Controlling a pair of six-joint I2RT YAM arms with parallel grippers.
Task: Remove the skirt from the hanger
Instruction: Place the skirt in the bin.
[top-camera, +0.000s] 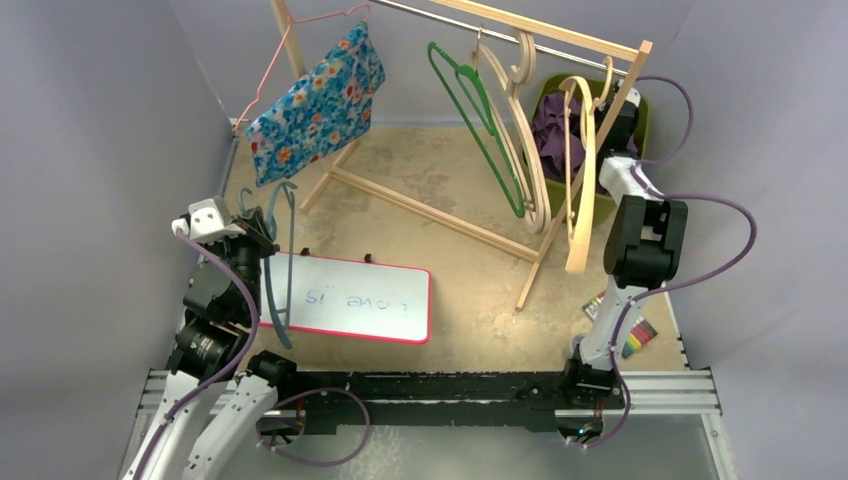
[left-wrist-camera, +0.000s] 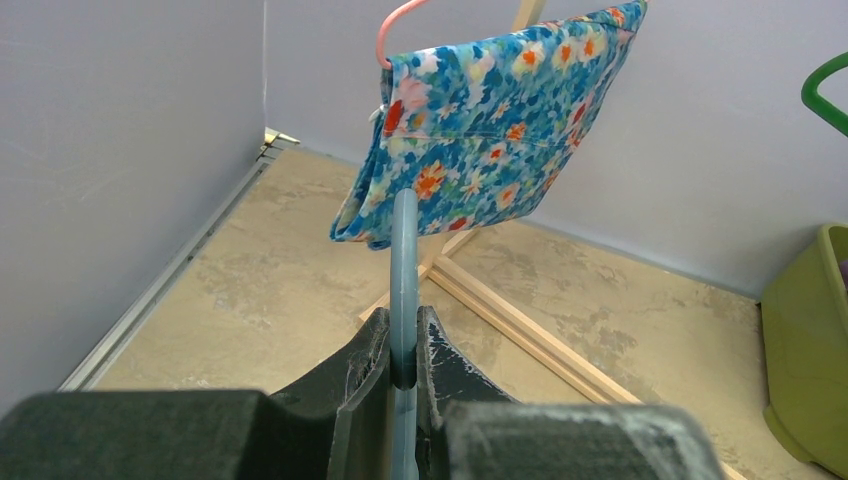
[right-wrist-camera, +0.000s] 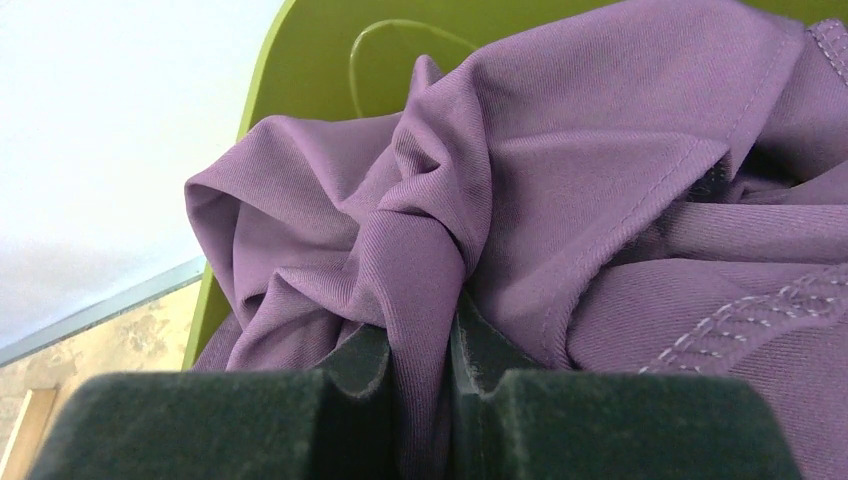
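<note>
My left gripper (top-camera: 262, 232) is shut on a bare blue-grey hanger (top-camera: 278, 290) and holds it above the whiteboard; in the left wrist view the hanger bar (left-wrist-camera: 404, 260) stands upright between my fingers (left-wrist-camera: 404, 345). My right gripper (right-wrist-camera: 418, 345) is shut on a fold of a purple skirt (right-wrist-camera: 560, 180) inside the green bin (right-wrist-camera: 300, 70). In the top view the purple skirt (top-camera: 548, 130) lies in the bin (top-camera: 556, 85), and the right fingers are hidden there. A floral blue skirt (top-camera: 315, 105) hangs on a pink hanger (top-camera: 270, 65) at the rack's left end.
A wooden clothes rack (top-camera: 430, 215) stands across the middle with a green hanger (top-camera: 480, 120) and wooden hangers (top-camera: 530, 160) on it. A whiteboard (top-camera: 350, 300) lies on the table near the left arm. A coloured card (top-camera: 640, 335) lies by the right arm's base.
</note>
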